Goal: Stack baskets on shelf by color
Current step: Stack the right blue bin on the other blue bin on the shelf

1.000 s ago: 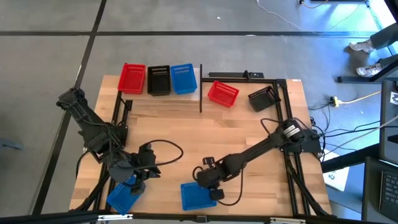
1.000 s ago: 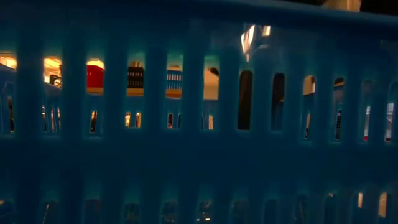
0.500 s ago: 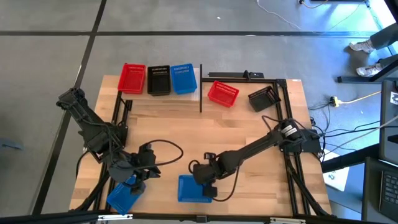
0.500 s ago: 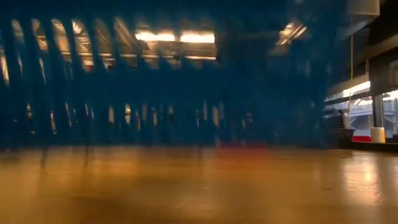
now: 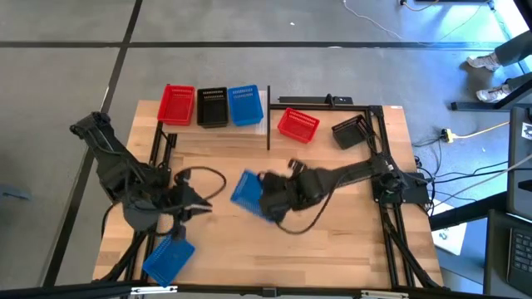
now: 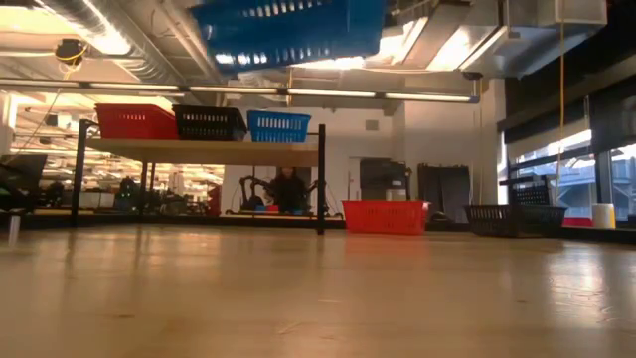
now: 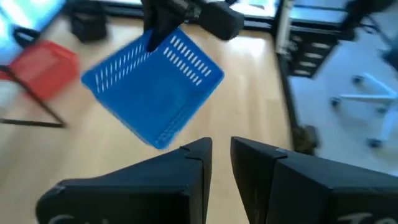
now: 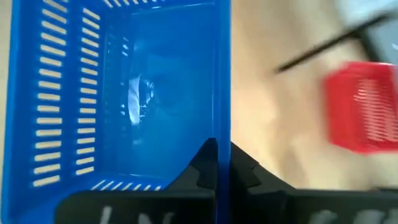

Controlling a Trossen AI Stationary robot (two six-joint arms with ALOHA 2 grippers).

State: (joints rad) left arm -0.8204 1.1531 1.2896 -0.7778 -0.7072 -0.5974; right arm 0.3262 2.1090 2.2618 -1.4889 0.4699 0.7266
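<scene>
**Mia:** While the right gripper (image 5: 264, 199) holds a blue basket (image 5: 247, 190) up in the air over the middle of the table (image 5: 332, 249), what does it need to do?

**Ben:** It looks like it should carry that basket to the shelf (image 5: 214, 131) at the back. A blue one (image 5: 245, 105) already sits up there, next to a black one (image 5: 212, 106) and a red one (image 5: 175, 103). It should line the held basket up flat over the blue one, then set it inside slowly.

**Mia:** Is the grip good?

**Ben:** The fingers pinch one thin wall, squeezed tight on the rim. The basket hangs a bit tilted, so it could swing.

**Mia:** And the left gripper (image 5: 197, 199)?

**Ben:** It hangs over the left side of the table. Its fingers (image 7: 189, 163) have a small gap and hold nothing. Another blue basket (image 5: 169, 258) lies near the front edge below it.

**Mia:** What are the baskets like?

**Ben:** They are shiny plastic boxes with rows of little slots in the walls. A second red basket (image 5: 298, 124) and a second black basket (image 5: 352, 131) wait on the table to the right of the shelf. The shelf is pale wood on thin black legs.
</scene>
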